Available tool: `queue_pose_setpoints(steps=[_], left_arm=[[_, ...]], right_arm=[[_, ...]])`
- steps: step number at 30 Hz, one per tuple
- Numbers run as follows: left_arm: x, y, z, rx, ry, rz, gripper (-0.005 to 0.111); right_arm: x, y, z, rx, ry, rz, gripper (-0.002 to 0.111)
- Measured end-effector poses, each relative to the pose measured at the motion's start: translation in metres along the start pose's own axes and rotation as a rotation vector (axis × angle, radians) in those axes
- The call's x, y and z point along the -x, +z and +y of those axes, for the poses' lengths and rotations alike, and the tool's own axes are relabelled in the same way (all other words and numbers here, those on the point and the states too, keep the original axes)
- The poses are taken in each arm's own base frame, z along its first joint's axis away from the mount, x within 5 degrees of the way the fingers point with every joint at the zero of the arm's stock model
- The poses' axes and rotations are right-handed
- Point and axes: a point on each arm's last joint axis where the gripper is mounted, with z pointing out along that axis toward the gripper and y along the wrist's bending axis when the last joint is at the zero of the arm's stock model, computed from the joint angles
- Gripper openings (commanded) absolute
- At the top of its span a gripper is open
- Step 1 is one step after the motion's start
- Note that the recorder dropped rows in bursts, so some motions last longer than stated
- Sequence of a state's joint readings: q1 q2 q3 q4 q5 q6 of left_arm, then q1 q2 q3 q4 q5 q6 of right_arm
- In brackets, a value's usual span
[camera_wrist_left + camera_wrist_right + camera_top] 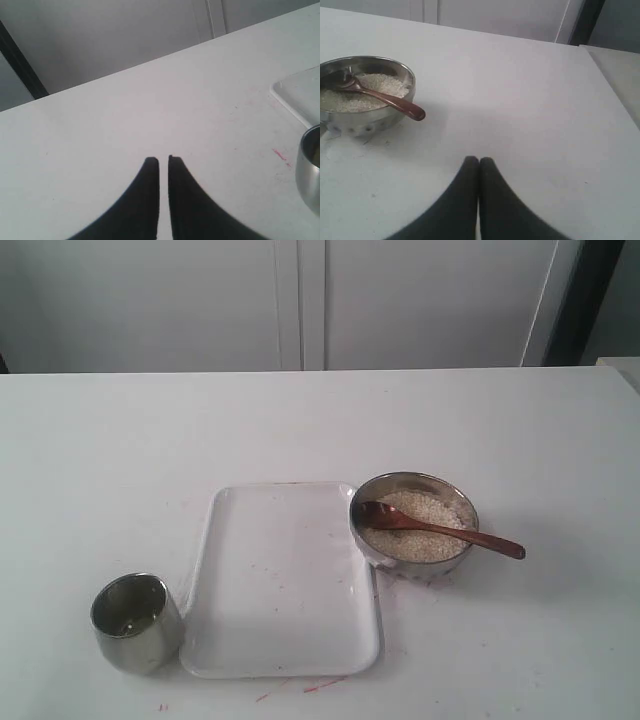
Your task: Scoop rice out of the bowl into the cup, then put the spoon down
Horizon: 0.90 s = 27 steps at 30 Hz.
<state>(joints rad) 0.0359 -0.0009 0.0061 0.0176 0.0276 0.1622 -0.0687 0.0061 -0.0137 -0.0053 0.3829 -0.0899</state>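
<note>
- White table (120,440) up front, flat white rectangular tray (280,580) near its front edge.
- Wide shiny steel bowl (400,565) of off-white rice (430,508) just beside the tray's right edge.
- Small rounded steel cup (140,645) off the tray's front-left corner.
- Slim reddish-brown wooden spoon (440,530) lies across the bowl.
- Black left gripper (163,160) and right gripper (479,161): left slightly open, right pinched closed, both empty.

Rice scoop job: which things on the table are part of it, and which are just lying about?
Part of the job: steel bowl, rice in it, wooden spoon resting in the bowl, steel cup.
Lying about: white tray between cup and bowl; red marks on the table.
</note>
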Motion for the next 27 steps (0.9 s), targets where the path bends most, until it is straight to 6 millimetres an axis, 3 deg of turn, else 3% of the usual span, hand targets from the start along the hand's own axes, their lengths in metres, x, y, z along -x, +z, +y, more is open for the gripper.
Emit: queue_pose_setpoints(steps=[6, 10, 19, 27], left_arm=[[0.000, 0.000, 0.000, 0.000, 0.000, 0.000, 0.014], [0.000, 0.000, 0.000, 0.000, 0.000, 0.000, 0.014], [0.000, 0.000, 0.000, 0.000, 0.000, 0.000, 0.014], [0.000, 0.000, 0.000, 0.000, 0.000, 0.000, 0.014]], right_arm=[[0.002, 0.000, -0.001, -0.008, -0.023, -0.022, 0.000], [0.012, -0.001, -0.001, -0.014, 0.001, -0.133, 0.000], [0.040, -0.009, -0.004, 0.031, 0.338, -0.458, 0.000], [0.044, -0.012, -0.005, 0.086, 0.544, -0.513, 0.000]])
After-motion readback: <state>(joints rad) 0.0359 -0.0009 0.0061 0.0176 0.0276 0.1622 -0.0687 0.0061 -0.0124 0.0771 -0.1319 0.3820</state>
